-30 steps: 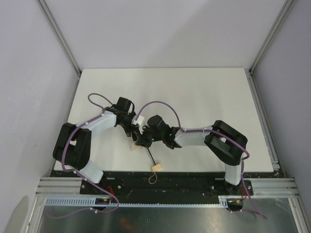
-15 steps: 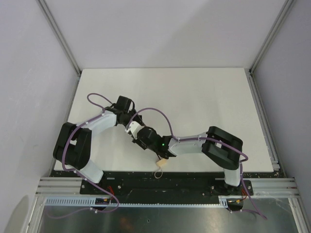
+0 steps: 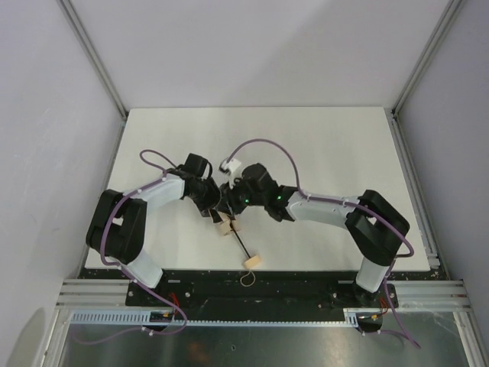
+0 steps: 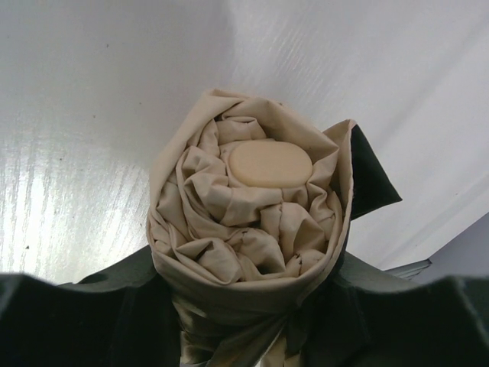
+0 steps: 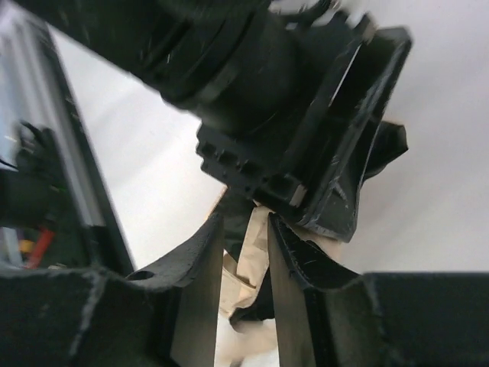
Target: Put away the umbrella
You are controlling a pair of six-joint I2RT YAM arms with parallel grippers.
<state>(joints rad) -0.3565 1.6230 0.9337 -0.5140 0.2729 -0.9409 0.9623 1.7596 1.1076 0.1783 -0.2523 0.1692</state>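
Note:
The umbrella (image 3: 223, 224) lies near the table's front middle. Its tan canopy is bunched, and its black shaft (image 3: 241, 246) runs to the wooden handle (image 3: 250, 261). A thin wrist loop (image 3: 244, 279) hangs past the table's edge. My left gripper (image 3: 212, 205) is shut on the rolled canopy (image 4: 252, 222), whose pale end cap (image 4: 269, 163) faces the camera. My right gripper (image 3: 229, 202) sits right against the left one. Its jaws stand narrowly apart and hold nothing; a tan fabric flap (image 5: 252, 248) of the canopy lies beyond them. The left gripper's black body (image 5: 306, 138) fills the view just beyond.
A white table (image 3: 321, 153) is enclosed by grey walls and aluminium posts (image 3: 92, 53). A black mounting rail (image 3: 290, 287) runs along the near edge. Purple cables (image 3: 263, 145) arch over both arms.
My right gripper dipped toward the handle half a second ago. It has since swung back up to the canopy beside the left gripper. The left arm has barely moved.

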